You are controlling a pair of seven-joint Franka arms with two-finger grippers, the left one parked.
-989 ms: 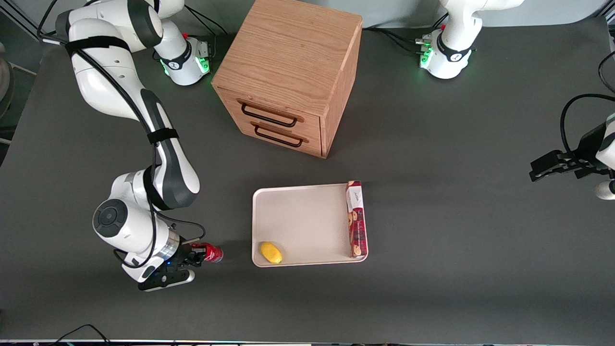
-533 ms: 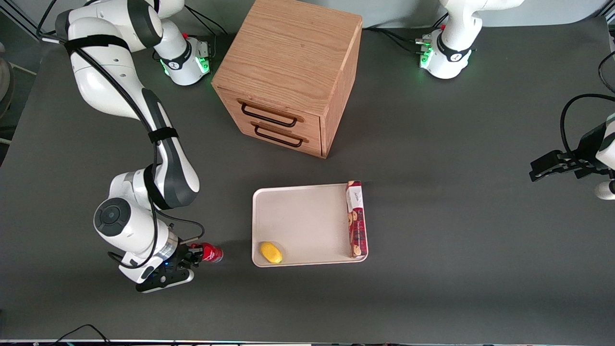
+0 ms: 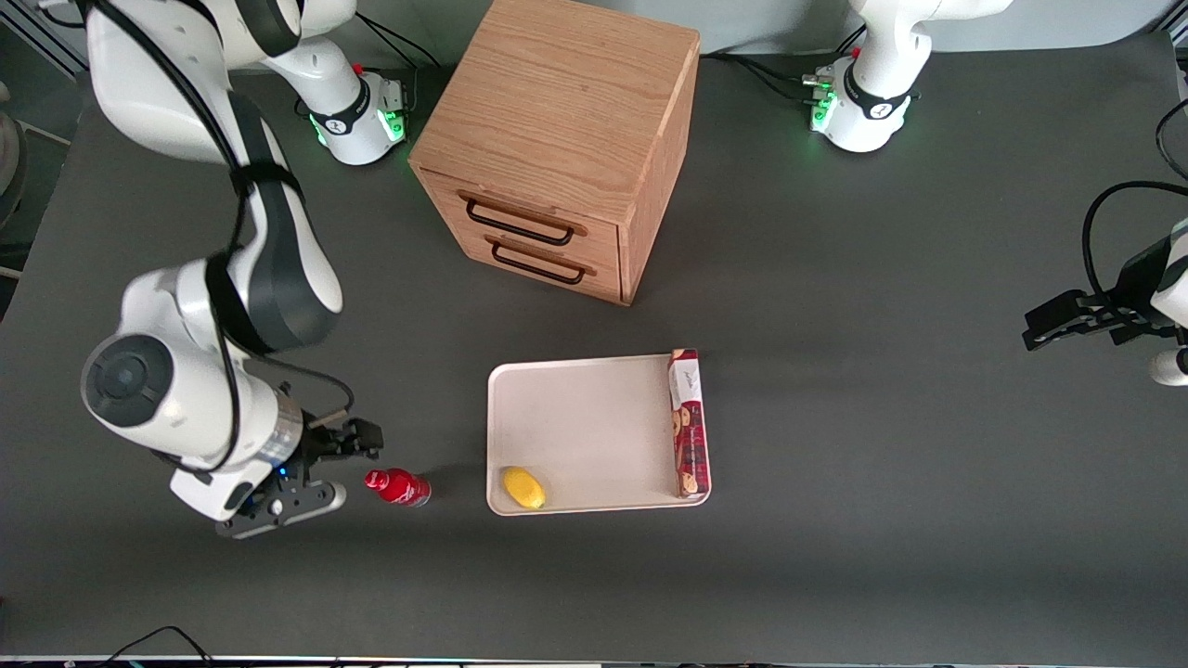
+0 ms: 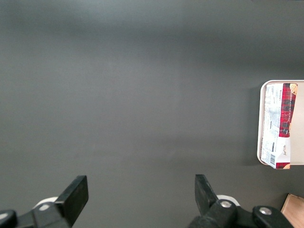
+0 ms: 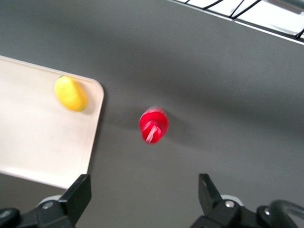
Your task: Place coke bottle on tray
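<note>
The coke bottle (image 3: pixel 397 486), small and red with a red cap, stands on the dark table beside the tray's rim, toward the working arm's end. The right wrist view looks down on its cap (image 5: pixel 153 125). My right gripper (image 3: pixel 357 443) is open and empty, raised above the table beside the bottle and clear of it; its fingers frame bare table in the right wrist view (image 5: pixel 142 190). The off-white tray (image 3: pixel 585 427) lies in front of the cabinet, and its corner shows in the right wrist view (image 5: pixel 28 142).
A yellow lemon (image 3: pixel 523 488) lies in the tray's corner nearest the bottle (image 5: pixel 71 93). A long red biscuit box (image 3: pixel 689 422) lies along the tray's edge toward the parked arm. The wooden drawer cabinet (image 3: pixel 557 139) stands farther from the front camera.
My gripper was closed above the table beside the bottle; it has opened, risen and drawn away toward the working arm's end. The bottle stays standing in place.
</note>
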